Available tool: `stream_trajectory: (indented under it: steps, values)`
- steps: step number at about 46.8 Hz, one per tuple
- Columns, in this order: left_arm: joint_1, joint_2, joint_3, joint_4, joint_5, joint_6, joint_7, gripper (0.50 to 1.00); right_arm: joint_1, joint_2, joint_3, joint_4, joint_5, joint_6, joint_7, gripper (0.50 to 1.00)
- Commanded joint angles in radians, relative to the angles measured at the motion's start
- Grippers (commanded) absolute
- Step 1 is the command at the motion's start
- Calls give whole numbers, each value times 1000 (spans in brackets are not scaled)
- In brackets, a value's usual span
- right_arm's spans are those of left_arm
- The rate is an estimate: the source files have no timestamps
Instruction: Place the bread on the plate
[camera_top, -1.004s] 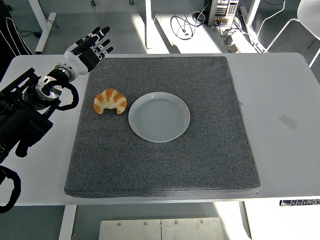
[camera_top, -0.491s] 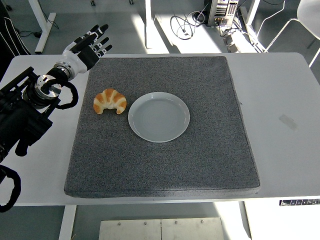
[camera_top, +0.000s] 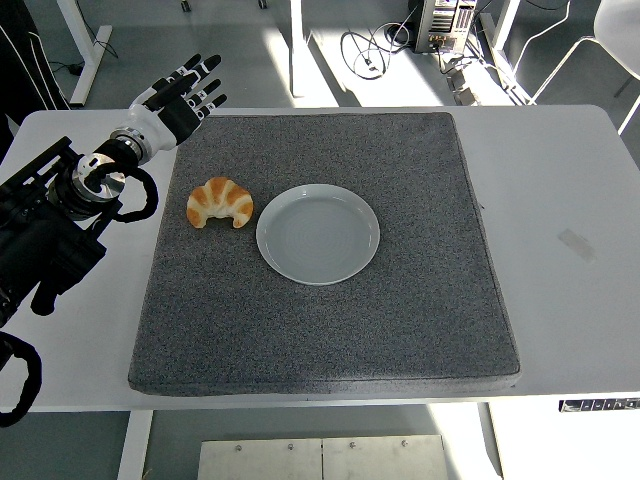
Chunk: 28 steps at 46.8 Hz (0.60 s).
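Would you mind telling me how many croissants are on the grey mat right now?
1. The croissant lies on the left part of the grey mat, just left of the empty white plate. Nothing in view could hide another.

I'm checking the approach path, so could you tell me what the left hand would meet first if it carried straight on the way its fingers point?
Probably nothing on the table: the left hand points up and right, away from the croissant, toward open floor beyond the table's far edge.
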Motion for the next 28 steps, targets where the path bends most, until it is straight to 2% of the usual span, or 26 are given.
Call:
stream_trajectory:
  steps: [1,15,20,28]
  values:
    - [-4,2,-5,0,-7,5,-2,987,0,0,0,0,0,0,0,1000]
    - [-1,-6,-100,0,-15,6,-3,987,0,0,0,0,0,0,0,1000]
    - [2,-15,-94,0,-11,11,-5,987,0,0,0,0,0,0,0,1000]
    - [-7,-5,-65,-15,2,94,0,987,0,0,0,0,0,0,0,1000]
